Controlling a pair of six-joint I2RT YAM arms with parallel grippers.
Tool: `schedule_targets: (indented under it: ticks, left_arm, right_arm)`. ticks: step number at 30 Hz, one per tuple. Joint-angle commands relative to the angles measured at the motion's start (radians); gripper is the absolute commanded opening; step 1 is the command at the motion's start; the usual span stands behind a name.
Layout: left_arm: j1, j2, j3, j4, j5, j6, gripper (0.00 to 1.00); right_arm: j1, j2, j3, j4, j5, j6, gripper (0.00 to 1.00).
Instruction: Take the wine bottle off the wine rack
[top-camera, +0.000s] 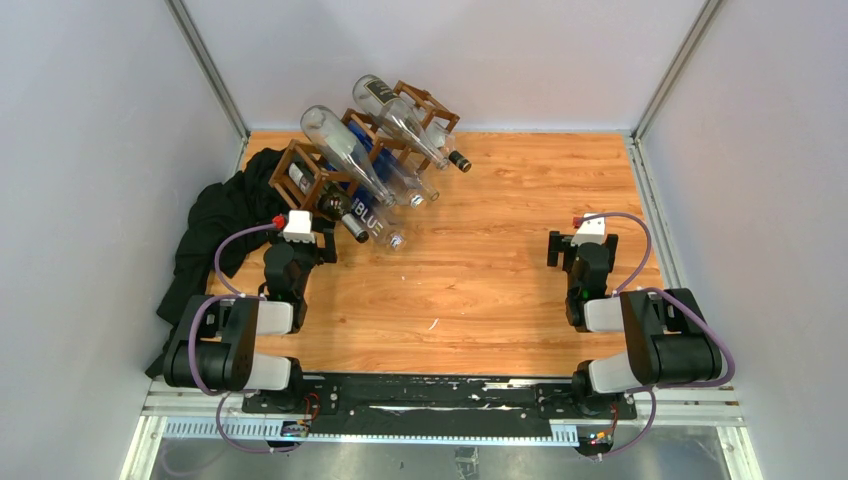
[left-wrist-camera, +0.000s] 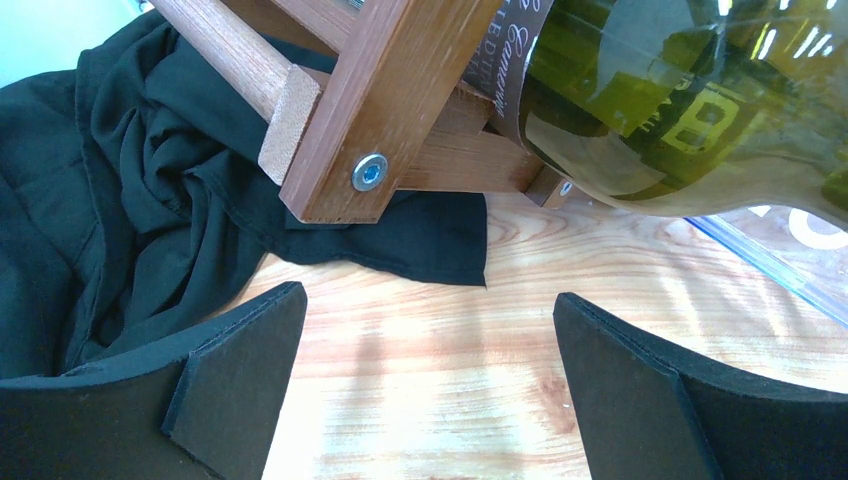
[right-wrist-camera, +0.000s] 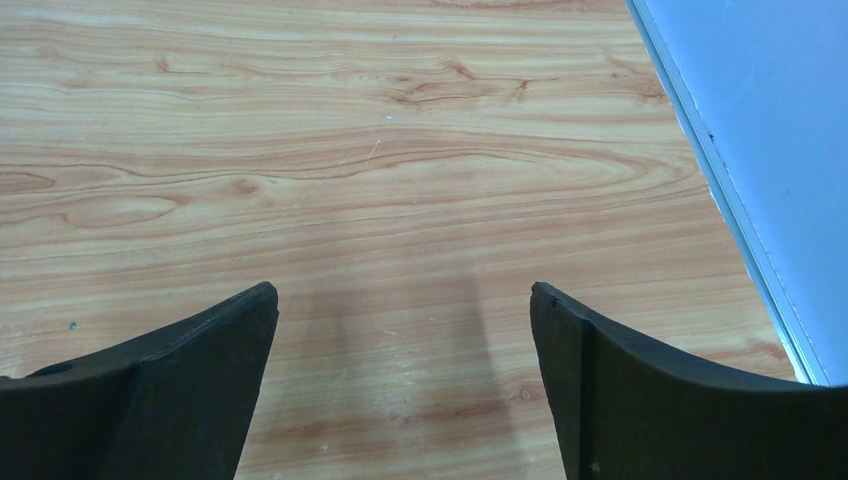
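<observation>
The wine rack (top-camera: 372, 135), a dark brown wooden lattice, stands at the far left of the table and holds several bottles. A dark olive-green wine bottle (top-camera: 335, 207) lies in its nearest cell, with clear bottles (top-camera: 345, 150) above it and a blue-tinted bottle (top-camera: 372, 217) beside it. My left gripper (top-camera: 300, 240) is open and empty, just in front of the rack's near end. In the left wrist view the rack's corner (left-wrist-camera: 340, 120) and the green bottle (left-wrist-camera: 680, 100) are close ahead of the gripper (left-wrist-camera: 430, 340). My right gripper (top-camera: 583, 245) is open and empty at the right, over bare wood (right-wrist-camera: 405, 340).
A crumpled black cloth (top-camera: 215, 235) lies left of the rack and runs under its corner (left-wrist-camera: 120, 200). Grey walls enclose the table on three sides. A metal rail (right-wrist-camera: 720, 180) borders the right edge.
</observation>
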Motion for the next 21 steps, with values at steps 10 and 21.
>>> schedule_targets:
  ticks: [10, 21]
  left_arm:
    - [0.007, 0.007, 0.012, 0.021, -0.003, 0.004, 1.00]
    - [0.008, -0.059, 0.042, -0.088, -0.006, 0.009, 1.00]
  right_arm:
    - [-0.003, 0.005, 0.008, 0.015, -0.005, -0.010, 1.00]
    - [-0.004, -0.211, 0.173, -0.475, 0.219, 0.133, 1.00]
